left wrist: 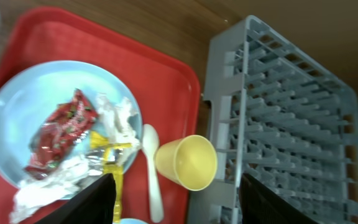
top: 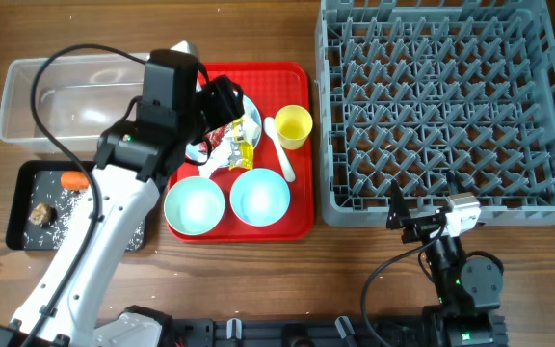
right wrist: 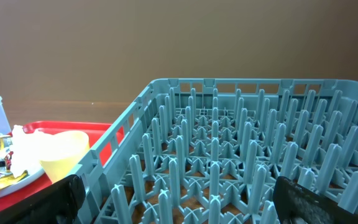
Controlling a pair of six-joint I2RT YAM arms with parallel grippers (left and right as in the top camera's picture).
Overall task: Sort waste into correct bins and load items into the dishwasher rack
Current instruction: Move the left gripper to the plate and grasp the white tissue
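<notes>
A red tray (top: 297, 207) carries a light blue plate (left wrist: 17, 118) with a red wrapper (left wrist: 58, 130), a yellow wrapper (left wrist: 107, 155) and crumpled tissue (left wrist: 114, 115). Beside it lie a white spoon (left wrist: 153, 174) and a yellow cup (left wrist: 188, 162). The pale green bowl (top: 195, 205) and light blue bowl (top: 259, 197) stand at the tray's front. My left gripper (top: 231, 108) hovers open over the plate's right edge, holding nothing. The grey dishwasher rack (top: 441, 106) is empty. My right gripper (right wrist: 185, 208) stands open at its front edge. The black tray (top: 22, 226) holds a carrot (top: 73, 179), a brown lump (top: 39, 214) and rice.
The clear tub (top: 75, 96) stands at the back left, behind the black tray. The left arm's cable loops over the tub and black tray. The rack's wall stands close to the red tray's right side.
</notes>
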